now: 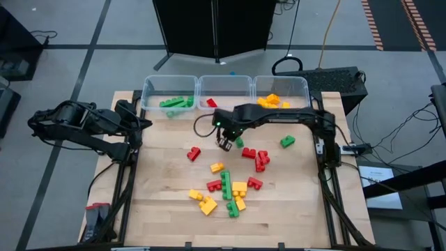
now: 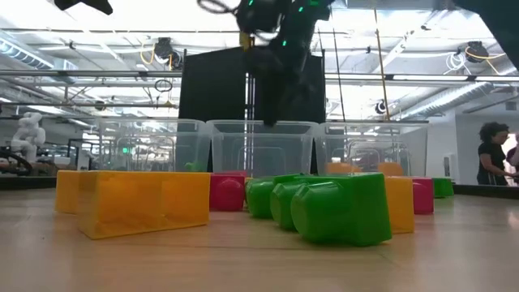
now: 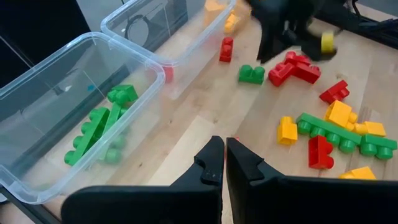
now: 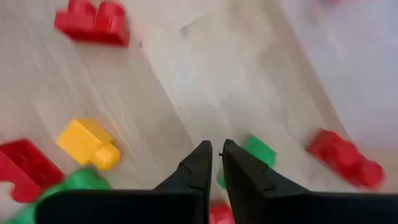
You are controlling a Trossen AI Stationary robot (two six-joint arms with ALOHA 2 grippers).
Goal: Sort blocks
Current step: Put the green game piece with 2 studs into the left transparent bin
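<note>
Small studded red, green, yellow blocks (image 1: 226,187), scattered mid-table, some binned

Both arms are dark, near-black, built of jointed segments with rounded housings. Left arm (image 1: 83,124): matte black links, thin black cable looped along its side. Right arm (image 1: 279,117): same finish, a small green indicator light near the wrist, a black cable loop at 9 o'clock from it. Jaws on each: two tapered black wedge-shaped fingers, smooth faces.
</note>
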